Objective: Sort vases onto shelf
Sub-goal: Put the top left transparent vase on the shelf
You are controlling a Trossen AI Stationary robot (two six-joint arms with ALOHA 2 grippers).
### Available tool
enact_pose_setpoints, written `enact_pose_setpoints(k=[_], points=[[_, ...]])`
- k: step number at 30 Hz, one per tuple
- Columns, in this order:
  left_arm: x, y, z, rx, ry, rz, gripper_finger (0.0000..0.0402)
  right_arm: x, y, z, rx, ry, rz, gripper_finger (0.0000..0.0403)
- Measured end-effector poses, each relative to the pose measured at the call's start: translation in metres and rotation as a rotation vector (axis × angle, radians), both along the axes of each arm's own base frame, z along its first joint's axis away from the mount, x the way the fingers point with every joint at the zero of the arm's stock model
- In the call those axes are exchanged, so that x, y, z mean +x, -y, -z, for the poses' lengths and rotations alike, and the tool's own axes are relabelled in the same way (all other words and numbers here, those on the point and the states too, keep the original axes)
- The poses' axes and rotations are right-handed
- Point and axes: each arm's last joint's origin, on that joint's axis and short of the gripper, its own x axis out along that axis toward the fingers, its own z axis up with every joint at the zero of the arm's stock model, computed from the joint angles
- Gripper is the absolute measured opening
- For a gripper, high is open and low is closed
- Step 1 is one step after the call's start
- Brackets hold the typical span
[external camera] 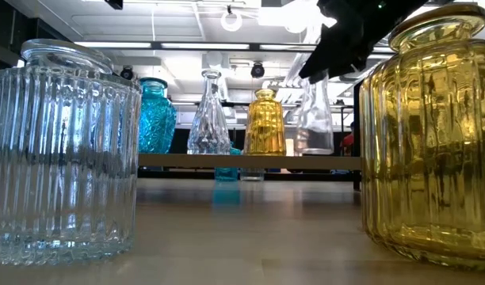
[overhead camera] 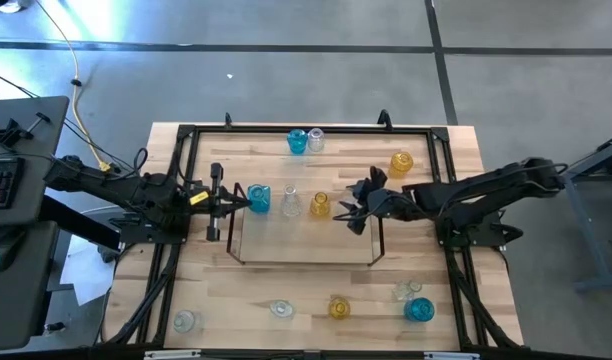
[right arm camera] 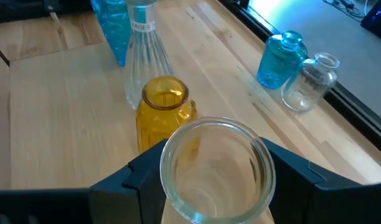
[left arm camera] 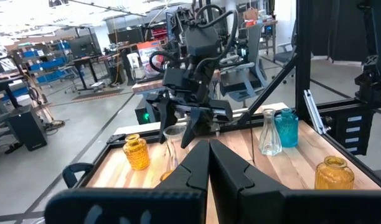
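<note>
Wood table point(overhead camera: 316, 285) fills the centre of the high view, black frame at its edges. Shelf point(overhead camera: 306, 240) sits mid-frame, a low rack w/ light wood top.

Left arm reaches in from the left edge, stretched level toward the shelf's left end. Left gripper point(overhead camera: 244, 203) has its fingers pressed together w/ nothing between, tip well above the blue vase point(overhead camera: 259, 198).

Right arm comes from the right edge, bent, wrist tilted over the shelf's right part. Right gripper point(overhead camera: 351, 212) is clenched on a clear vase point(right arm camera: 216, 169); in the right wrist view its open mouth sits between the fingers, just in front of the amber vase point(overhead camera: 320, 204).

On the shelf, left to right: blue, a tall clear flask point(overhead camera: 290, 203), amber, then the held one at the row's right end.

Off the shelf: blue + clear pair point(overhead camera: 304, 140) at upper centre, amber vase point(overhead camera: 401, 161) upper right, and five along the bottom edge, incl. a clear jar point(external camera: 62, 150) and amber jar point(external camera: 433, 138) looming large in the low view.
</note>
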Motion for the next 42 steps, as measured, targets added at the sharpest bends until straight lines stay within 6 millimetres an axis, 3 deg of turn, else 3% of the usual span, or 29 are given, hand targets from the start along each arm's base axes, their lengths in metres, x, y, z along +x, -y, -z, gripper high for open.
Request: enact_pose_setpoints(k=[17, 26, 31, 42], points=[[0.000, 0.000, 0.000, -0.001, 0.004, 0.000, 0.0001, -0.008, 0.016, 0.003, 0.030, -0.100, 0.005, 0.0206], [0.000, 0.000, 0.000, -0.001, 0.004, 0.000, 0.0001, -0.009, 0.016, 0.005, 0.038, -0.124, 0.008, 0.0258], [0.000, 0.000, 0.000, -0.001, 0.004, 0.000, 0.0001, -0.010, 0.016, 0.006, 0.030, -0.133, 0.002, 0.0266], [0.000, 0.000, -0.002, -0.024, 0.027, 0.001, 0.0001, -0.009, 0.016, -0.023, 0.012, -0.163, 0.008, 0.0267]])
